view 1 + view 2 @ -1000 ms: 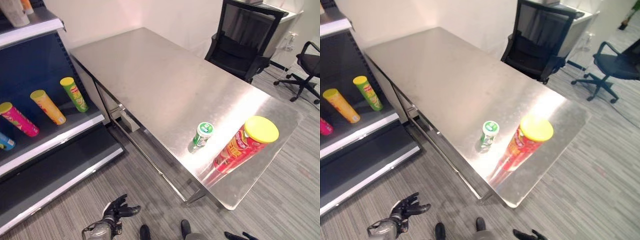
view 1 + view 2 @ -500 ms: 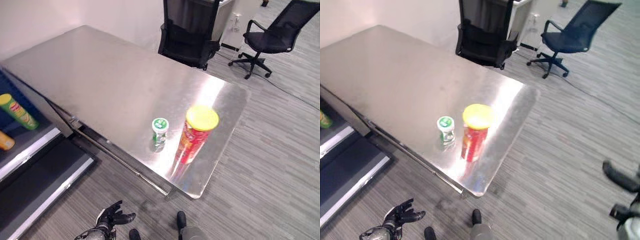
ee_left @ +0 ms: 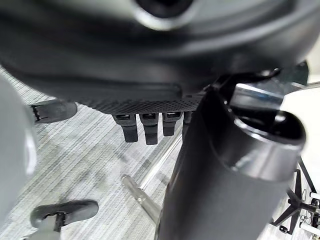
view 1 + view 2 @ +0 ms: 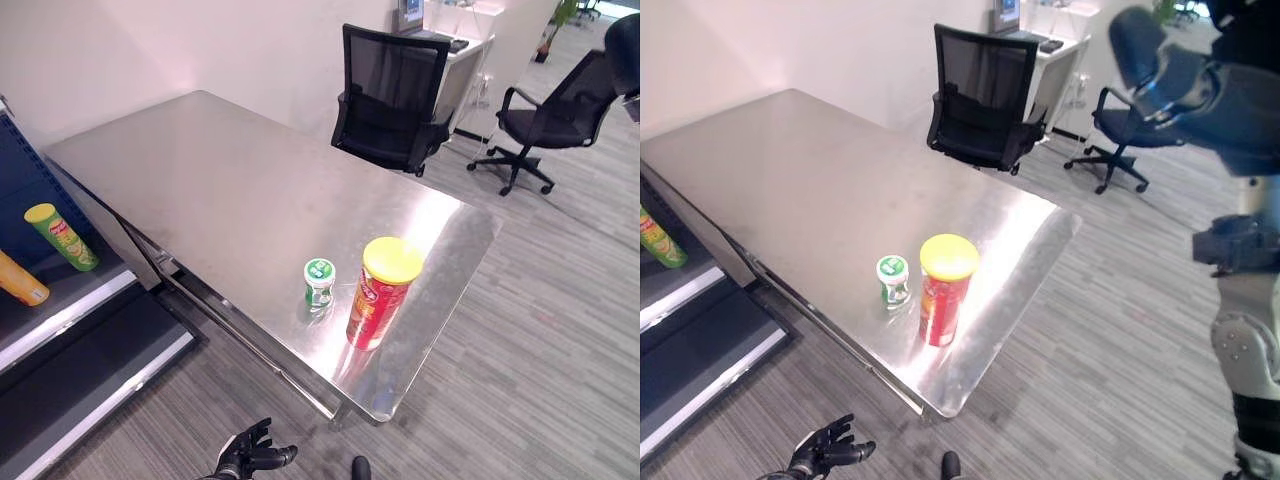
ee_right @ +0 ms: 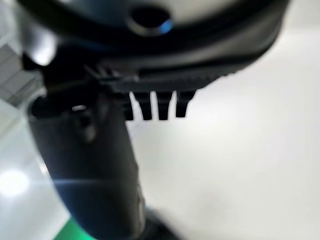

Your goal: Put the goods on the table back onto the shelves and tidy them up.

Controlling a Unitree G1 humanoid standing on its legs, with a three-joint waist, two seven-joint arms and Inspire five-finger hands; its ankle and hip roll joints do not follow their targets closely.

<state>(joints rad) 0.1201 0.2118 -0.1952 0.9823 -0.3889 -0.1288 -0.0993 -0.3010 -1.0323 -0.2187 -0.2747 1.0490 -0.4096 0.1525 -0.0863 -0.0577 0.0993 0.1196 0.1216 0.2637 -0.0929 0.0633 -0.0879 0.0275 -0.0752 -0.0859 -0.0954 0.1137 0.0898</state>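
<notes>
I saw my left hand (image 4: 250, 458) hanging low at 6 o'clock with fingers spread and empty, my right hand (image 4: 1160, 65) up at 2 o'clock, fingers unclear, while the red chip can (image 4: 380, 294) and small green-capped bottle (image 4: 319, 282) waited on the table (image 4: 220, 180), not yet shelved.

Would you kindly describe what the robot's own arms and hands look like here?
The left hand is dark, with slim fingers and a thumb. The right hand is likewise dark, with a thick rounded thumb beside a row of fingers, on a silver-grey arm with dark sections.
</notes>
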